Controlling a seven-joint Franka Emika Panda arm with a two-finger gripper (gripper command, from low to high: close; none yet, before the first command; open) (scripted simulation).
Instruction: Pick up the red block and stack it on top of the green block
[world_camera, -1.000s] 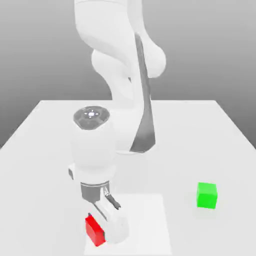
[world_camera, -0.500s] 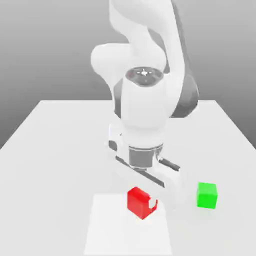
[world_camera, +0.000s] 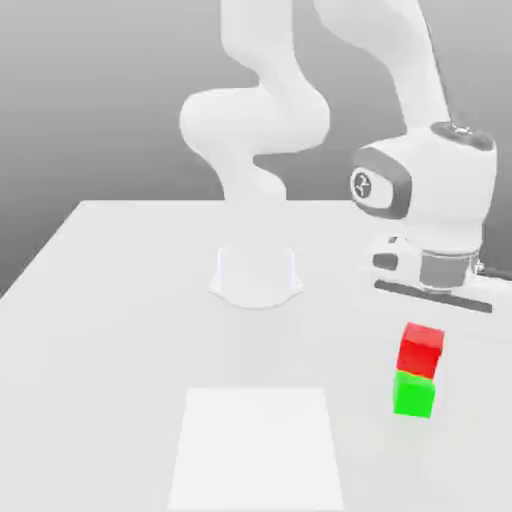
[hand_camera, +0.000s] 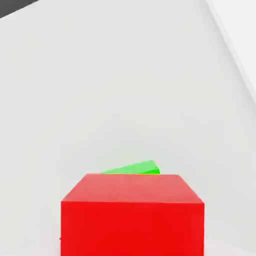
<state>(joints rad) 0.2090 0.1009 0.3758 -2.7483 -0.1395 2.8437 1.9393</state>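
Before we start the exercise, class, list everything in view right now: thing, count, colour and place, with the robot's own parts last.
red block: one, red, directly above the green block, tilted a little; whether they touch is hard to tell
green block: one, green, on the table, towards the exterior view's right
table: one, pale grey, under everything
square patch: one, white, on the table, near edge of the exterior view
robot arm: one, white with dark grey parts, base at the table's middle, hand above the red block
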